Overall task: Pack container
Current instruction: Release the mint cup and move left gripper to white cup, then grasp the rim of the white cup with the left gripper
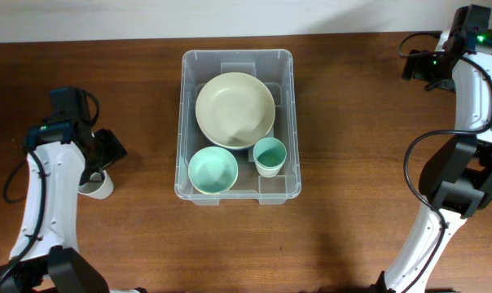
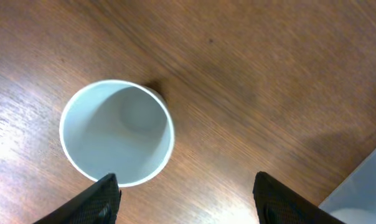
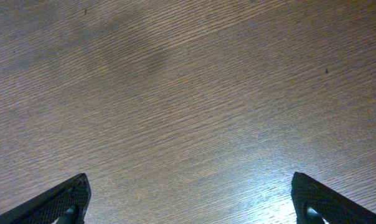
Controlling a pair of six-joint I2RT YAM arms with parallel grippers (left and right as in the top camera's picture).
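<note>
Mostly packed, I judge — cream bowl (image 1: 235,110), green bowl (image 1: 213,170), green cup (image 1: 270,155) in container (image 1: 238,54); white cup (image 2: 116,134) outside, left. Left gripper (image 2: 188,199) part open, right gripper (image 3: 191,199) wide — both empty.

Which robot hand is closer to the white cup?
Left. The left gripper hangs open right above the white cup; the right gripper is far across the table, beyond the container.

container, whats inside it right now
Inside the container: a large cream bowl, a small mint bowl and a mint cup. The floor under the bowls is covered.
</note>
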